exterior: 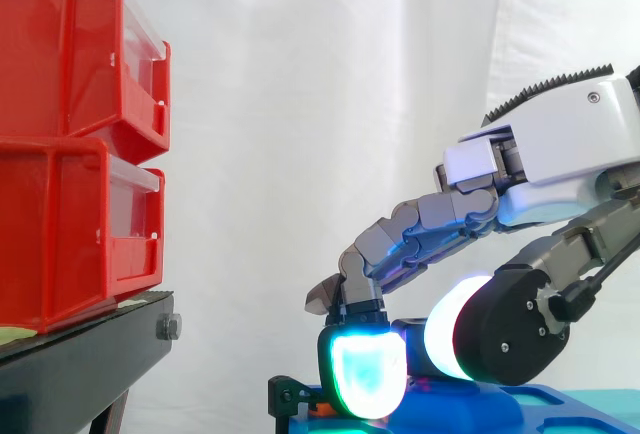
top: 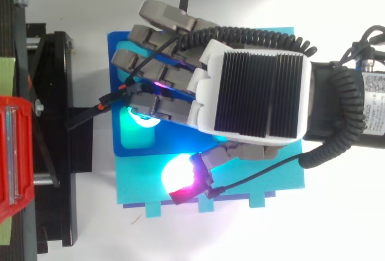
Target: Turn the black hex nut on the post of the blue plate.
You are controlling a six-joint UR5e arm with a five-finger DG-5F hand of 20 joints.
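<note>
Heads up, you're working half blind here. The hand (top: 252, 92) is hanging low over the blue plate (top: 135, 144), bending down onto it, and it's covering most of the spot where the black hex nut and its post should be. I'm only seeing part of the nut, between the glowing fingertips in the side view, so I can't tell whether the hand is gripping it, only resting on it, or missing it altogether.

That's the main risk I'm seeing. If you're starting the twist without a real hold, the hand is probably just going to skate round the nut and nothing turns. If it's sitting off-centre, you're pushing sideways on the post rather than turning anything.

Second worry: the plate is lying on a cyan base (top: 252, 177) and I'm not spotting anything clamping it. Bearing down hard while turning could drag the whole plate round.

Also, in the side view there's a small black fitting (exterior: 285, 394) at the plate's edge, just beside the hand. A wide sweep is risking a snag there. The red bins (exterior: 70, 154) are sitting well apart, so no trouble from them.
</note>
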